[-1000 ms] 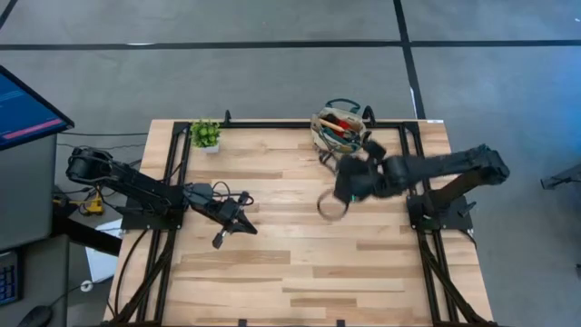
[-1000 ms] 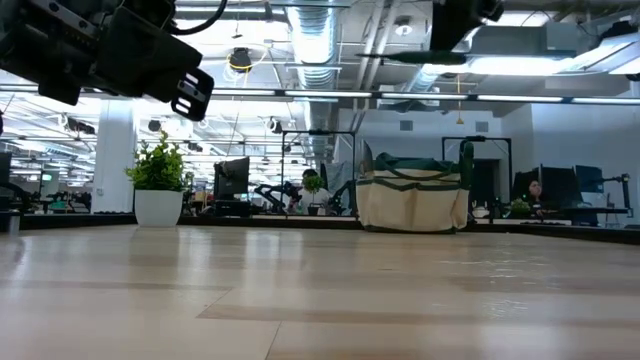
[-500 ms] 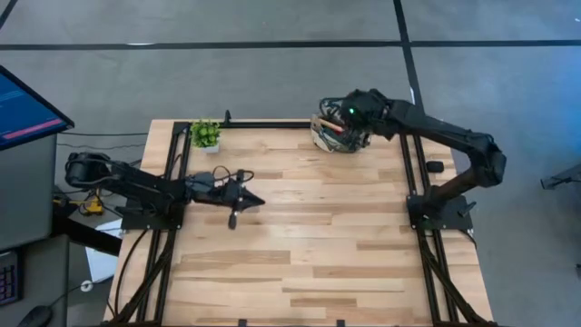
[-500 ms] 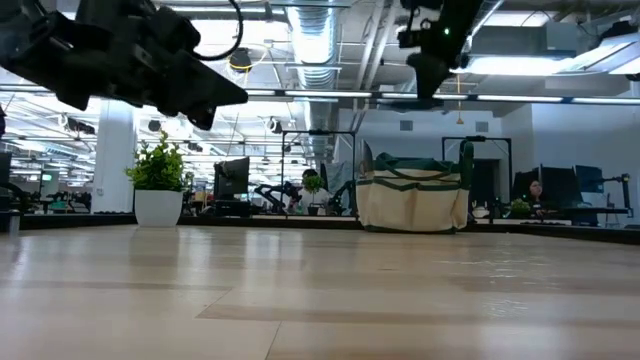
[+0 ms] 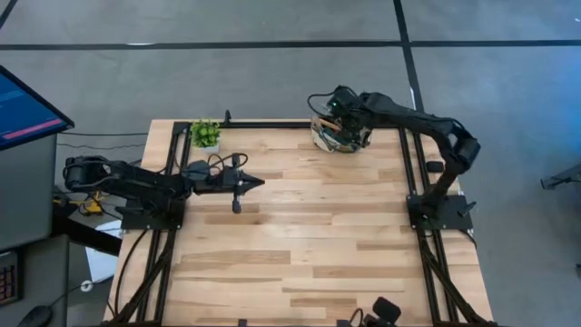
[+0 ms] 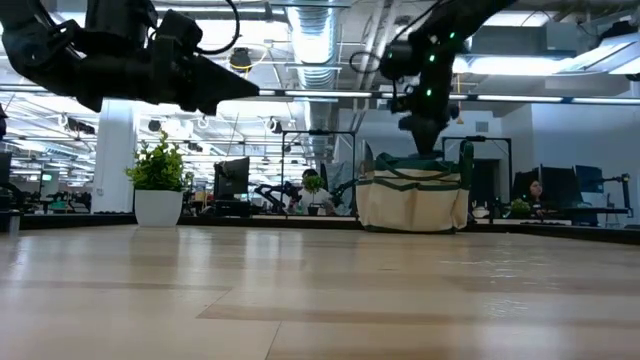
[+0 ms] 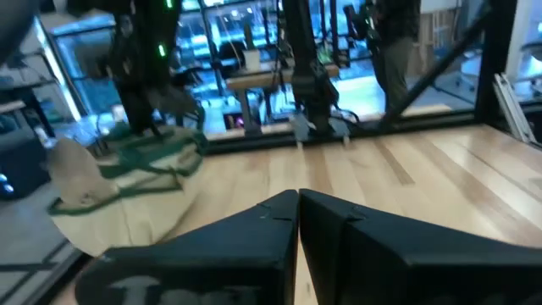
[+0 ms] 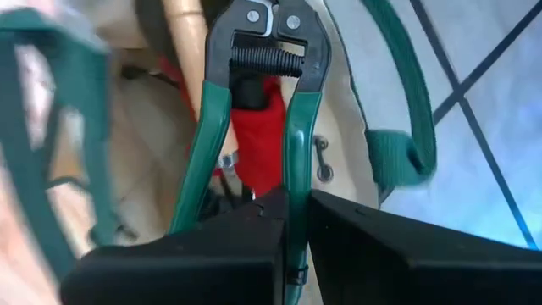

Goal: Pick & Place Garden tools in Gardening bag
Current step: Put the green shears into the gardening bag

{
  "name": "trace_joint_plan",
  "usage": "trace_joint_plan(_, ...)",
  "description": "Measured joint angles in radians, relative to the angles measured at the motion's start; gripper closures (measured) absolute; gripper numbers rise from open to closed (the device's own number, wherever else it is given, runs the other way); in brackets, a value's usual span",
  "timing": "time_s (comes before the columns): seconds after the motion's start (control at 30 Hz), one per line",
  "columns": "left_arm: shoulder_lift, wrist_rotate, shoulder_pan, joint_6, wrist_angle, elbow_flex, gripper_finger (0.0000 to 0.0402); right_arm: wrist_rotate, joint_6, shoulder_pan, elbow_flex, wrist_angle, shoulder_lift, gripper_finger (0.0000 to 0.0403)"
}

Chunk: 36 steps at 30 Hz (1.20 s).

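Note:
The beige gardening bag (image 5: 343, 138) with green trim stands at the table's far right (image 6: 412, 195). Inside it I see a wooden tool handle (image 8: 190, 51) and a red bundle (image 8: 258, 144). My right gripper (image 5: 334, 109) hangs over the bag's mouth, shut on green-handled pruners (image 8: 262, 102). My left gripper (image 5: 259, 183) is shut on nothing. It floats level above the table's left half and points toward the right edge (image 7: 298, 199). In the low view it shows at the upper left (image 6: 240, 92). My right gripper pinches one green handle of the pruners (image 8: 292, 182) between its two fingers; the other handle (image 8: 195, 178) runs free beside them. The fingers slant down from above, along the handle. The pruners hang head down (image 8: 267, 34) inside the bag's mouth; whether they touch its contents I cannot tell.
A small potted plant (image 5: 205, 133) stands at the far left of the table (image 6: 158, 180). Black frame rails (image 5: 413, 163) run along both sides. A dark object (image 5: 386, 312) sits at the near edge. The wooden middle of the table (image 5: 309, 236) lies bare.
My right gripper has carried the pruners from above the table's middle toward the far edge, over the bag. It has tipped further down and sunk toward the bag's mouth. My left gripper has swung toward the far edge and now points at the right edge.

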Motion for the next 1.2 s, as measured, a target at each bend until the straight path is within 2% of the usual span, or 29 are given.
trace_joint_plan(0.33,0.000,0.000,0.063,0.044,0.035,0.000,0.0399,0.009,-0.031,-0.011,0.000,-0.019,0.065,0.0388)
trace_joint_plan(0.63,0.000,0.000,0.116,0.044,0.051,0.000,0.0399,0.000,-0.047,0.020,0.000,-0.060,-0.064,0.0388)
trace_joint_plan(0.77,0.000,0.000,0.140,0.044,0.058,0.000,0.0399,-0.015,-0.051,0.020,0.000,-0.062,-0.082,0.0388)
trace_joint_plan(1.2,0.000,0.000,0.143,0.042,0.064,0.001,0.0399,-0.049,-0.079,-0.016,0.000,-0.059,0.014,0.0388)
